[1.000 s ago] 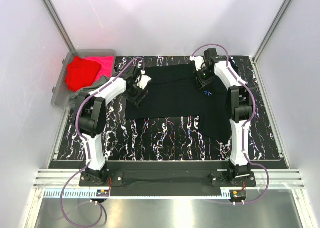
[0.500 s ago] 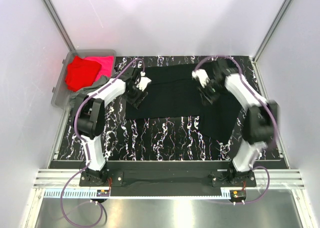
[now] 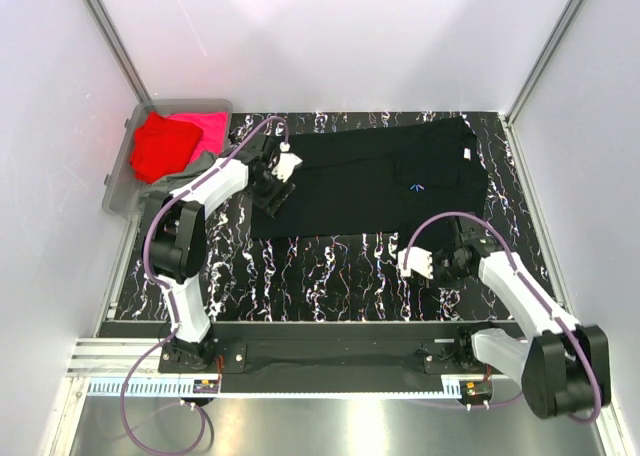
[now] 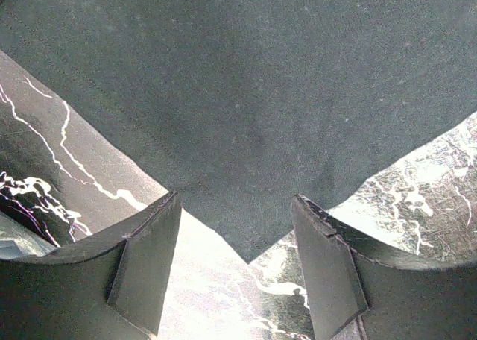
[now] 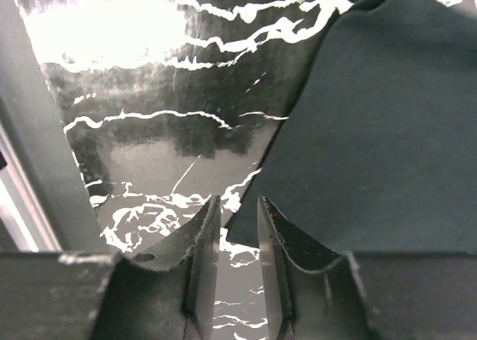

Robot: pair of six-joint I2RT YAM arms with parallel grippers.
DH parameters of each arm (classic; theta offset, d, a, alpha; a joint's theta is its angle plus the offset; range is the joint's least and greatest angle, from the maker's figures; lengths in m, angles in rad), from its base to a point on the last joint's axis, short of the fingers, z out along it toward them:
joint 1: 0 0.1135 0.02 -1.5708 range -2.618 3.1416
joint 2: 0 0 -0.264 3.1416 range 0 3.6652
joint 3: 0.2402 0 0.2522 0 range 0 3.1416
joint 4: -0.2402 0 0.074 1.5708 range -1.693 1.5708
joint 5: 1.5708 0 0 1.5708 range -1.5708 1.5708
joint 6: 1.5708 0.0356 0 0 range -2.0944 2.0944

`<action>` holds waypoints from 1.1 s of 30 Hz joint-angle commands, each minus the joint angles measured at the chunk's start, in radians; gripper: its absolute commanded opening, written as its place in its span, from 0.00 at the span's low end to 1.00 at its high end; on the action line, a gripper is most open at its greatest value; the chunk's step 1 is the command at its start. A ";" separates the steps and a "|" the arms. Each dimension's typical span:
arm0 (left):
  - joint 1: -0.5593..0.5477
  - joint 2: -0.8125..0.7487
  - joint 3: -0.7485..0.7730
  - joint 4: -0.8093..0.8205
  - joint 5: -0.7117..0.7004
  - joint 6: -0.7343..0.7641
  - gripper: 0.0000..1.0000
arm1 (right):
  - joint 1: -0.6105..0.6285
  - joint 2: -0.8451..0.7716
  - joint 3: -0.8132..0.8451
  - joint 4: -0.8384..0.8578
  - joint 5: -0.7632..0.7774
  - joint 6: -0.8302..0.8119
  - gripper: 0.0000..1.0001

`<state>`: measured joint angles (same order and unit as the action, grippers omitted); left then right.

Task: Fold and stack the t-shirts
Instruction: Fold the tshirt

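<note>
A black t-shirt (image 3: pixel 350 181) with a tiny blue starburst print (image 3: pixel 415 186) lies on the marbled table (image 3: pixel 320 276) with its far side and sleeve folded over. My left gripper (image 3: pixel 268 194) is low at its left edge; in the left wrist view it (image 4: pixel 238 258) is open, with a corner of the shirt (image 4: pixel 246 131) between the fingers, not pinched. My right gripper (image 3: pixel 442 268) is low at the shirt's near right corner; in the right wrist view it (image 5: pixel 238 228) has its jaws a narrow gap apart and empty, with the shirt's corner (image 5: pixel 373 131) just ahead of the tips.
A grey bin (image 3: pixel 118 181) stands at the far left and holds a red t-shirt (image 3: pixel 158 146), a magenta-pink one (image 3: pixel 207 126) and a grey-green one (image 3: pixel 195 166). White walls enclose the table. A metal rail (image 3: pixel 320 336) runs along the near edge.
My right arm swung from the shirt's far right part back to its near right corner. The shirt's far side now lies folded over. The left arm barely moved.
</note>
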<state>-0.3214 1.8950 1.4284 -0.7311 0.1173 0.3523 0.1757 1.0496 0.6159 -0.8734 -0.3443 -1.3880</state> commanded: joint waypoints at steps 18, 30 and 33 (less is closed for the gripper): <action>0.059 -0.146 -0.166 0.032 -0.071 0.114 0.65 | -0.104 0.233 0.028 -0.035 0.153 -0.102 0.33; 0.074 -0.145 -0.190 0.036 -0.073 0.163 0.64 | -0.142 0.372 0.048 0.042 0.174 -0.082 0.27; 0.087 -0.158 -0.220 0.041 -0.056 0.192 0.64 | -0.151 0.383 0.065 0.034 0.163 -0.072 0.00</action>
<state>-0.2485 1.7901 1.2366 -0.7086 0.0528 0.4992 0.0395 1.3884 0.7002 -0.8864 -0.1951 -1.4582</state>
